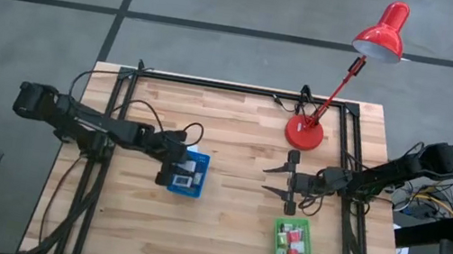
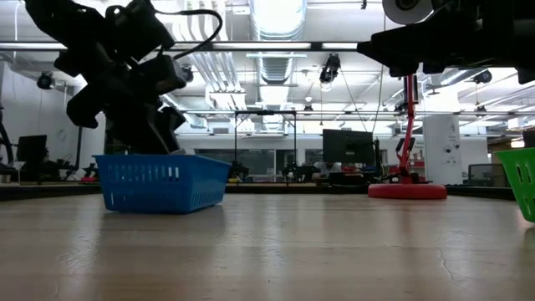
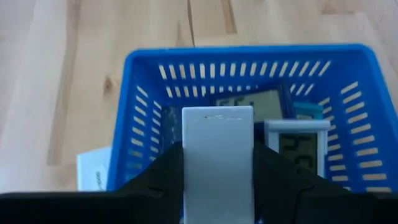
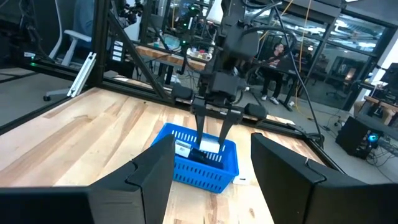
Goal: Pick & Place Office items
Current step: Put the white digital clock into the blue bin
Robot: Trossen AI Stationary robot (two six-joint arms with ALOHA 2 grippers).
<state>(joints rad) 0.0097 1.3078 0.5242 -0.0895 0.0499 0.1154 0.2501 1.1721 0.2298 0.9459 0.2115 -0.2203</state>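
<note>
My left gripper (image 3: 217, 163) hangs over the blue tray (image 3: 143, 74), shut on a white rectangular block (image 3: 217, 143). The high view places this gripper (image 1: 176, 172) at the tray's left end (image 1: 200, 161). Inside the tray lie small display-faced items (image 3: 255, 102) and a white-framed one (image 3: 297, 140). A white item (image 3: 93, 169) lies on the table just outside the tray wall. The green tray (image 1: 276, 244) near the right front holds red, white and green pieces (image 1: 292, 241). My right gripper (image 1: 276, 180) waits open above the table, between the trays. My left gripper pinches the white block by its two long sides (image 3: 186, 165), one dark finger (image 3: 163, 171) on each side. The fingers come from above, slanting down, and lie along the block. The block is lowered into the blue tray, its free end (image 3: 217, 113) sticking out past the fingertips.
A red desk lamp stands on its round base (image 1: 304, 133) at the far right of the table, its stem leaning over the far edge. A black frame (image 1: 241, 90) runs along the far edge and both sides. Bare wood (image 1: 217, 244) shows at the near middle.
</note>
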